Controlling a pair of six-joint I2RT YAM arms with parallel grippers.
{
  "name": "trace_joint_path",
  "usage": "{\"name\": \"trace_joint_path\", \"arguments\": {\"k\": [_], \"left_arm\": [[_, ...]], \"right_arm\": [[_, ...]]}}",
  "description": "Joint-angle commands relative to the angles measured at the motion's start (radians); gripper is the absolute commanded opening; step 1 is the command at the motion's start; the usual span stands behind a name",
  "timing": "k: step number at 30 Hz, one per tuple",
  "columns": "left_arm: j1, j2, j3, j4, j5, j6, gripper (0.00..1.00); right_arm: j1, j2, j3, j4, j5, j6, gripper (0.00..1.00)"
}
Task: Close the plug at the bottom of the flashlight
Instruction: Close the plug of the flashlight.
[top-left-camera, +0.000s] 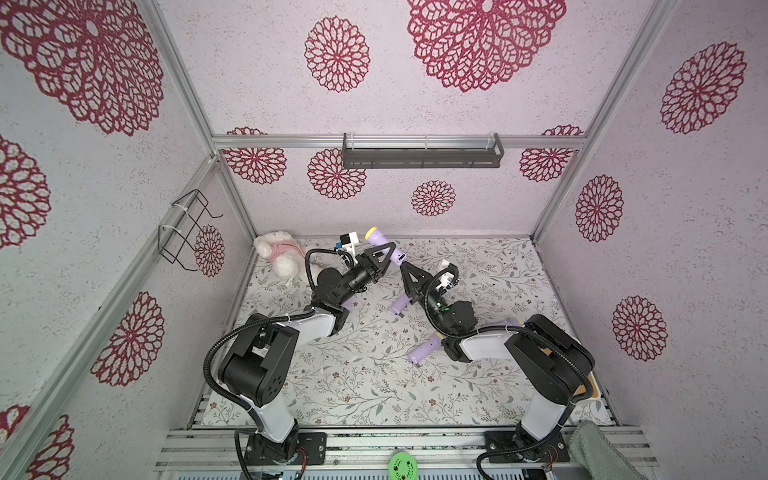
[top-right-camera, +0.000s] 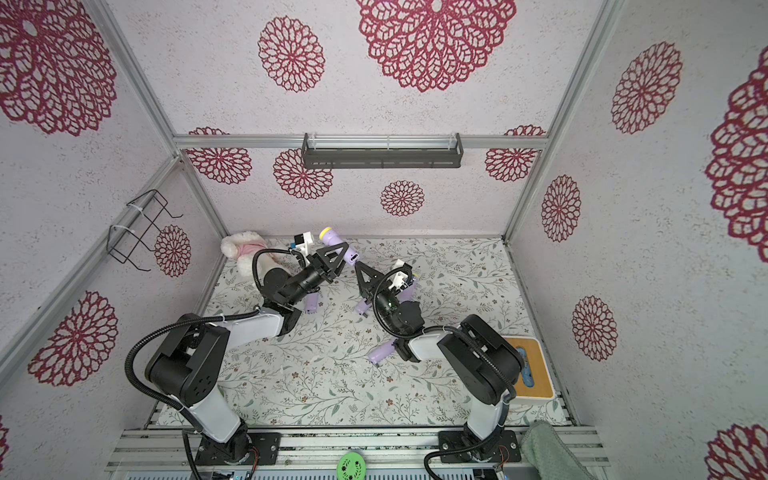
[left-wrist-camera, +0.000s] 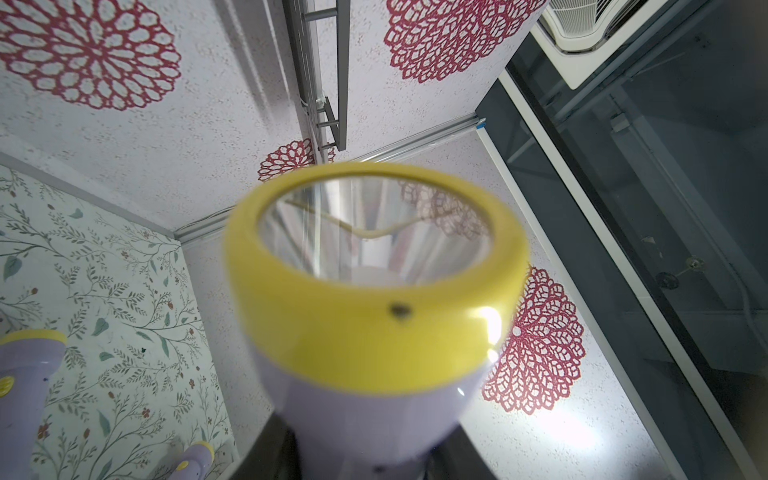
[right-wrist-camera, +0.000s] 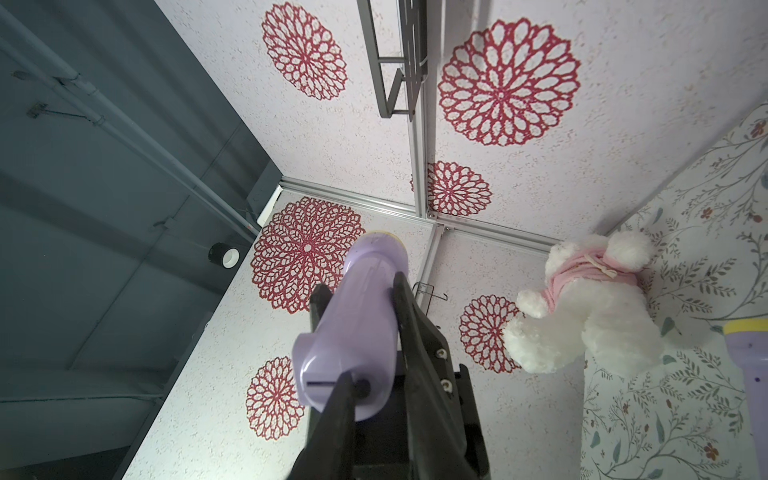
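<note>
left hand (top-left-camera: 383, 254) holds flashlight (top-left-camera: 377, 237) aloft, clear of mat (top-left-camera: 353, 374).

Flashlight (top-right-camera: 333, 238) is held off the table (top-right-camera: 316, 386), clamped round its lilac body by the left claw (top-right-camera: 341, 249), with the yellow head pointed at the back wall. Right claw (top-right-camera: 358, 264) is pinched together, tip right at the flashlight's base end; contact can't be confirmed. More lilac flashlights (top-right-camera: 382, 352) are laid on the table, partly hidden by the arms. Plush toy (top-right-camera: 241, 249) is parked in the far left corner.
</note>
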Motion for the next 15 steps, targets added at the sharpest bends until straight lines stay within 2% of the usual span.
{"name": "trace_joint_path", "arguments": {"k": [1,4,9,15], "left_arm": [[-0.066,-0.075,0.001,0.176,0.193,-0.053,0.00],[-0.063,-0.077,-0.001,0.169,0.189,-0.050,0.00],[-0.047,-0.084,-0.012,0.137,0.168,-0.042,0.00],[-0.023,-0.104,-0.031,0.058,0.136,-0.013,0.00]], "right_arm": [[-0.022,-0.003,-0.014,-0.166,0.071,-0.033,0.25],[-0.024,0.007,-0.024,-0.123,0.064,-0.026,0.27],[-0.024,-0.041,-0.014,-0.172,0.041,-0.072,0.33],[-0.024,-0.113,-0.028,-0.224,0.050,-0.130,0.47]]}}
